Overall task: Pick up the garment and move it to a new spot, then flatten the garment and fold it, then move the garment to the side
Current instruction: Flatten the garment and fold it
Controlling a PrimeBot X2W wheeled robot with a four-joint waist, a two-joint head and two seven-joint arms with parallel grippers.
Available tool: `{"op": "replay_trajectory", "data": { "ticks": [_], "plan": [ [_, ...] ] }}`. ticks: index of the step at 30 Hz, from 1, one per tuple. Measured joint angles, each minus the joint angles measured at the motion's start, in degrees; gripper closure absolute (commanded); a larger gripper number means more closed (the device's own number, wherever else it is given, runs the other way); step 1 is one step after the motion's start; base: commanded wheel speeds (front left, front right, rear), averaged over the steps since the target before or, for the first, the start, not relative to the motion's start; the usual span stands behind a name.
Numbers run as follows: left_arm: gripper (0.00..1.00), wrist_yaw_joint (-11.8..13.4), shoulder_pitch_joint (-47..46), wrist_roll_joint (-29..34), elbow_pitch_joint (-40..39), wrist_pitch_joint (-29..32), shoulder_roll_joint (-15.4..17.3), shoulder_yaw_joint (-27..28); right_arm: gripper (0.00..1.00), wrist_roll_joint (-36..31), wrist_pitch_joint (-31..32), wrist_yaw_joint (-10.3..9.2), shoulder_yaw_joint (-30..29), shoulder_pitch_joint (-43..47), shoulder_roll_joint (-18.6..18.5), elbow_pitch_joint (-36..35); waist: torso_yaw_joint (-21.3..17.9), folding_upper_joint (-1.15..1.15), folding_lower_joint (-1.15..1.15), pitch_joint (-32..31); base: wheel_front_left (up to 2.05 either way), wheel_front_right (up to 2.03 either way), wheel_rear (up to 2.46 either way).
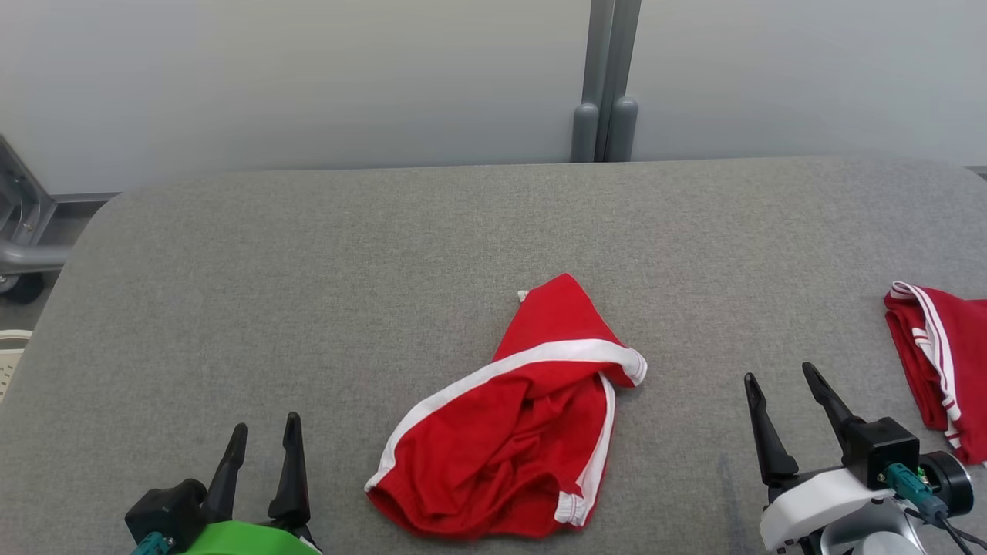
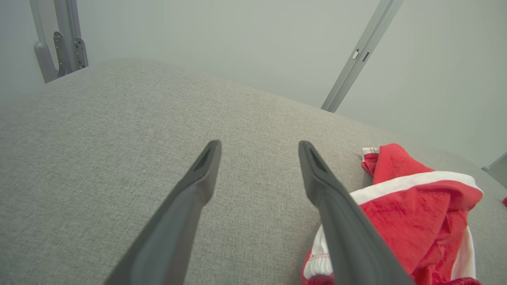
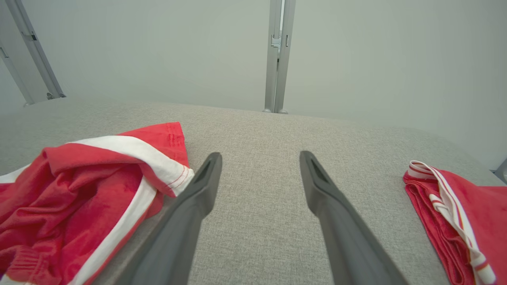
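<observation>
**Cut off and covered**

At three o'clock in the head view, the folded red garment (image 1: pixel 937 362) runs off the edge. In the left wrist view, at five o'clock, a finger (image 2: pixel 348 221) of the left gripper (image 2: pixel 259 145) covers part of the crumpled garment (image 2: pixel 416 213).

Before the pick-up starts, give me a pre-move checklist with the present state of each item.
1. Left hand open and empty: ok.
2. Right hand open and empty: ok.
3. Red garment lies on the table between the hands, touched by neither: ok.
4. Garment flattened: not ok, it is crumpled.
5. Second red garment by the right hand lies apart from the first: ok.
</observation>
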Motion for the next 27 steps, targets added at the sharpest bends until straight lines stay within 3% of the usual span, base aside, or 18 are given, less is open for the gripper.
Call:
{"op": "replay_trajectory", "data": {
  "ticks": [9, 27],
  "plan": [
    [0.00, -0.8, 0.2, 1.6, 0.7, 0.0, -1.3, 0.4, 0.00, 0.1, 0.0, 0.00, -0.7, 0.4, 0.2, -0.1, 0.4, 0.00, 0.00, -0.3, 0.00, 0.00, 0.00],
    [0.00, -1.1, 1.9, 2.1, 0.4, 0.0, -0.8, -0.9, 0.00, 0.6, 0.0, 0.00, -0.3, 0.4, 0.1, 0.0, 1.5, 0.00, 0.00, -1.3, 0.00, 0.00, 0.00]
  ]
}}
